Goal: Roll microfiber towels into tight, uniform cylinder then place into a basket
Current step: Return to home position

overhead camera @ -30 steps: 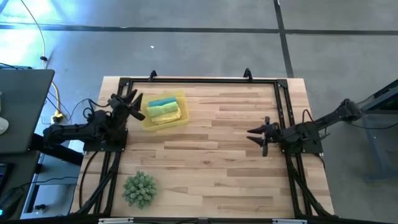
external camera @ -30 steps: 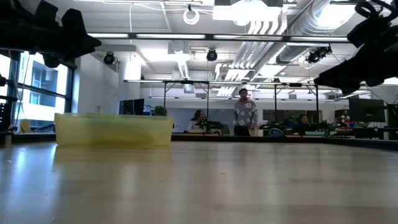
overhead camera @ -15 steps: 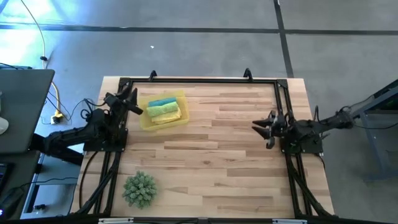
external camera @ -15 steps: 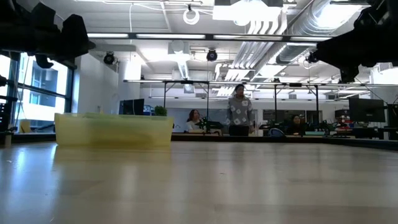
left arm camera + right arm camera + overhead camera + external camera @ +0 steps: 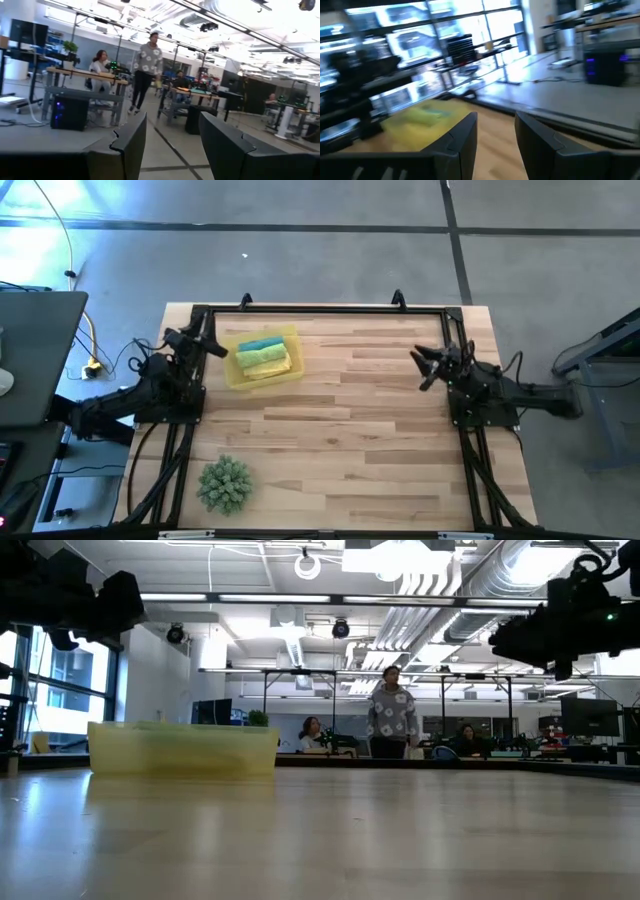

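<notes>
At the left edge of the table point(image 5: 350, 430), my left gripper point(image 5: 207, 345) hangs with jaws apart and empty, just beside the basket point(image 5: 234, 377), which lies inward from it. Rolled towels point(image 5: 264, 357) lie inside, long axes across the table; three, I think, though two blur together. Far right, my right gripper point(image 5: 428, 367) is moving, jaws apart, well clear.

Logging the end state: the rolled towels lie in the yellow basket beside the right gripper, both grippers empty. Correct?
No: the high view shows the basket with the rolled towels beside the left gripper; the right gripper is across the table. Both grippers are empty.
</notes>
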